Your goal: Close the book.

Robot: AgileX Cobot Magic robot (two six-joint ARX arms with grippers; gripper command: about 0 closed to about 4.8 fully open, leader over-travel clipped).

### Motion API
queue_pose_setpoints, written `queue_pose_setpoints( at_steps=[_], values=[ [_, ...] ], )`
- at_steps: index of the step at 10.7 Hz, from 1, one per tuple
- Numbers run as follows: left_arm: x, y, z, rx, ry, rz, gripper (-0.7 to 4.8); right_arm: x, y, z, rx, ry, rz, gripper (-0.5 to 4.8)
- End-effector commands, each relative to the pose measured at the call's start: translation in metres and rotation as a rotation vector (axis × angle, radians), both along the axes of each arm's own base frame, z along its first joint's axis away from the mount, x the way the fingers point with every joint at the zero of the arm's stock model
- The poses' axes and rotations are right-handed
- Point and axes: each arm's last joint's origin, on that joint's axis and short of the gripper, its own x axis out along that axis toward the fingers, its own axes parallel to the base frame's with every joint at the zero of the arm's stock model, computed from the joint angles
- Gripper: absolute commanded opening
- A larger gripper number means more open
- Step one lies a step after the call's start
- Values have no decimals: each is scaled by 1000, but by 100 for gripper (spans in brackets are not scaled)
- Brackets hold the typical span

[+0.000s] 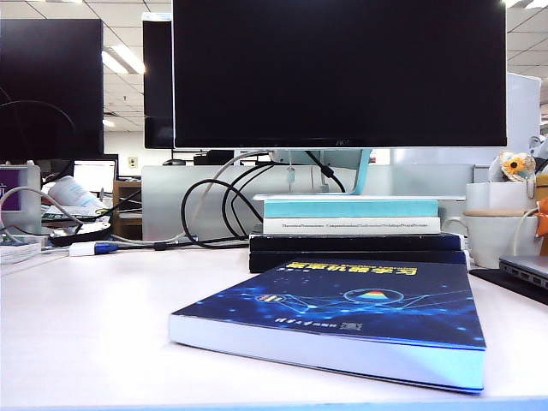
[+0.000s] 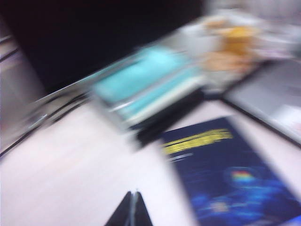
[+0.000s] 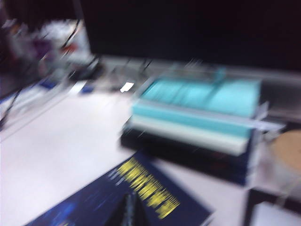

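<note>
The book (image 1: 342, 318) lies flat and closed on the white table (image 1: 94, 325), dark blue cover with yellow title up, light-blue edge toward the camera. No gripper shows in the exterior view. The left wrist view is blurred: my left gripper (image 2: 133, 194) hangs above bare table beside the book (image 2: 235, 179), its black fingertips pressed together with nothing between them. In the blurred right wrist view my right gripper (image 3: 129, 197) is over the book's cover (image 3: 94, 202), near the yellow title, fingers together and empty.
Behind the book stands a stack: two dark navy books (image 1: 355, 250) under a teal-and-white book (image 1: 351, 214). A large monitor (image 1: 338, 73) rises behind, with cables (image 1: 214, 210). A white mug (image 1: 501, 235) and a laptop corner (image 1: 518, 274) are at right, clutter at far left.
</note>
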Motion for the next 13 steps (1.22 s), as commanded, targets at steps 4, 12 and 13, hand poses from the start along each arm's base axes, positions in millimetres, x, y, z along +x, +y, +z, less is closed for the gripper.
queue_pose_setpoints(
  at_steps=[4,12,13],
  values=[
    [-30,40,-59,-104,-82,396,-6,-40,-19,-1,81,-289,-321,-1],
    [-19,45,-184,-249,-178,557,-6,4,-8,-120,131,-162,-323,-1],
    [-19,45,-190,-249,-182,567,-6,4,-8,-124,108,-122,-325,-1]
  ],
)
